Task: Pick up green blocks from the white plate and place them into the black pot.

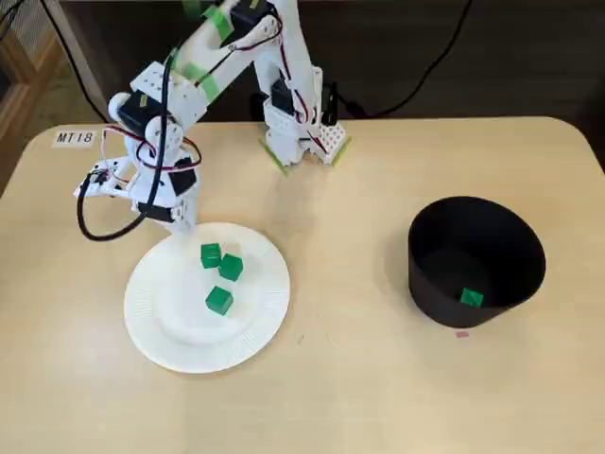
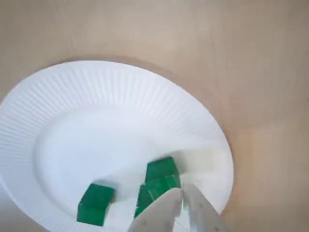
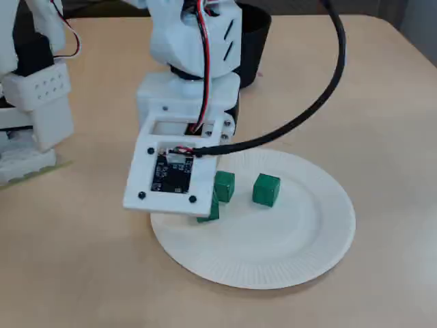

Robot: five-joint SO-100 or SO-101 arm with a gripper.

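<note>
Three green blocks lie on the white plate (image 1: 161,312): two close together (image 1: 210,253) (image 1: 230,268) and one apart (image 1: 218,300). The wrist view shows the pair (image 2: 161,169) (image 2: 153,192) just ahead of my fingertips and the single block (image 2: 96,203) to the left. My gripper (image 1: 184,225) (image 2: 182,193) hovers over the plate's rim near the pair, shut with nothing in it. In the other fixed view the wrist camera board (image 3: 174,171) hides the fingers, and the blocks (image 3: 266,189) (image 3: 224,186) show beside it. The black pot (image 1: 475,236) stands far right with one green block (image 1: 471,297) inside.
The arm's base (image 1: 302,132) is clamped at the table's far edge. A black cable (image 1: 95,227) loops left of the gripper. A label "MT18" (image 1: 74,138) sits at the far left corner, and a small pink mark (image 1: 461,333) lies in front of the pot.
</note>
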